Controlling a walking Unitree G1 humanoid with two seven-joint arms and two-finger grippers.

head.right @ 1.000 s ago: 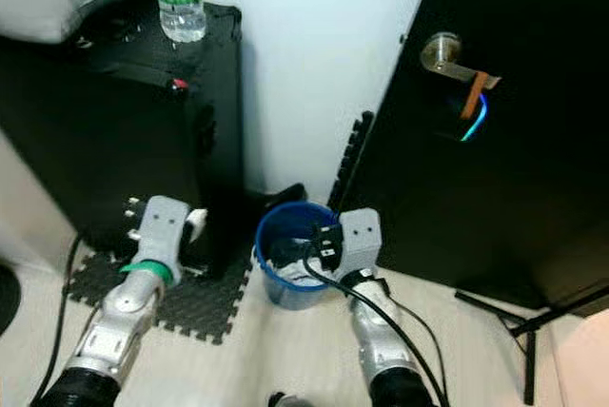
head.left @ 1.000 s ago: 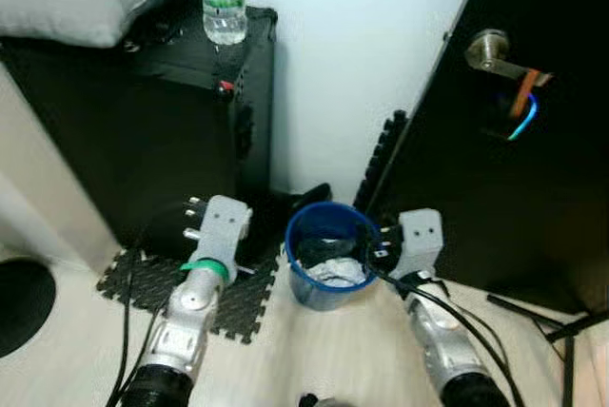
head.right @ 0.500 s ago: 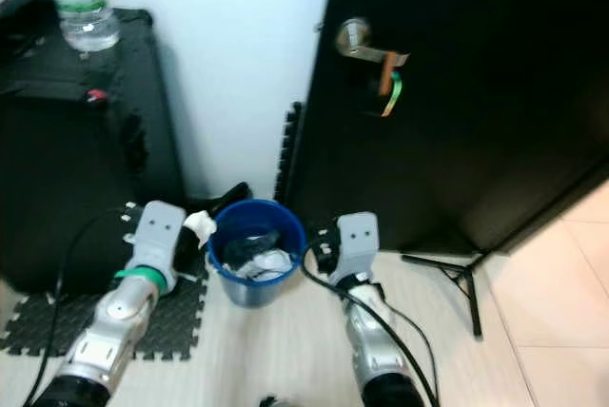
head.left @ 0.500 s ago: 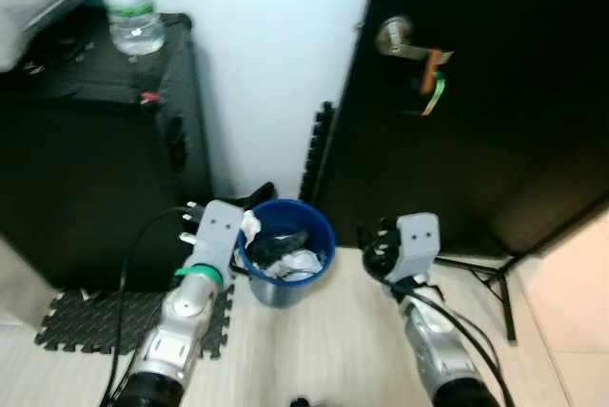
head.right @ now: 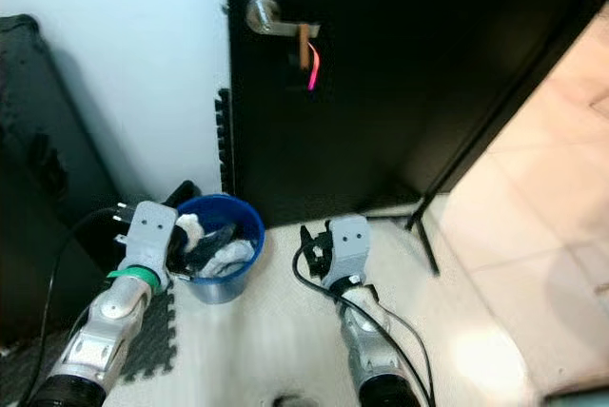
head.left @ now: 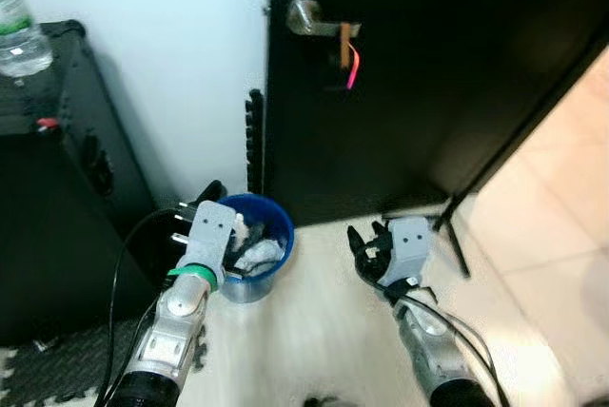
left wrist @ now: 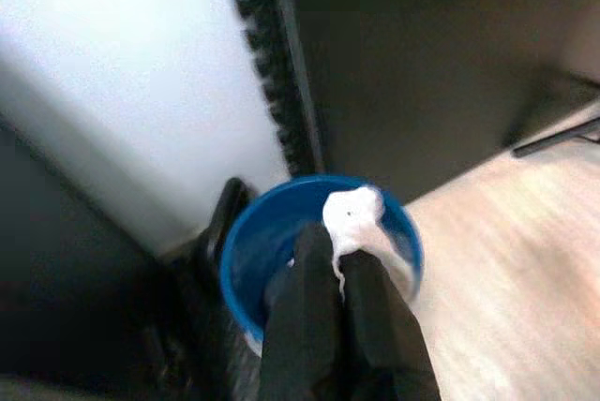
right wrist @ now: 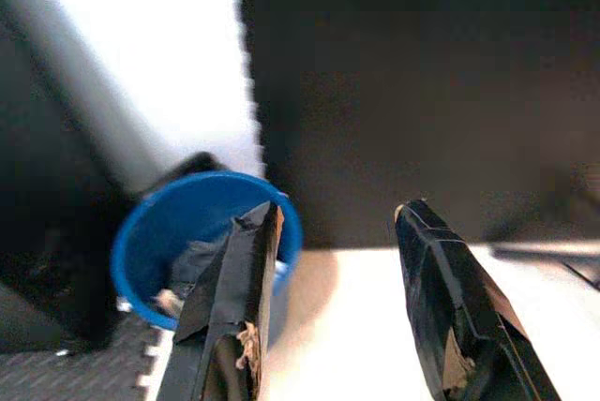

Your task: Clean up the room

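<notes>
A white crumpled wad [left wrist: 351, 218], pinched in the left gripper [left wrist: 337, 256], hangs over the blue bin [head.left: 276, 257] by the black door [head.left: 428, 74], not yet dropped among the scraps inside, while the right gripper [right wrist: 336, 232] gapes wide, empty, just right of the bin.

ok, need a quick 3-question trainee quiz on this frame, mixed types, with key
1. True or false: the left claw is shut on a crumpled white paper wad above the round blue plastic bin.
2. Multiple choice: the right claw is A) open and holding nothing, B) shut on a bottle, C) inside the bin.
3. Fill in: an orange tag and a pink cord hang from the silver ____ on the black door.

Key: 1 true; 2 A; 3 door handle.
</notes>
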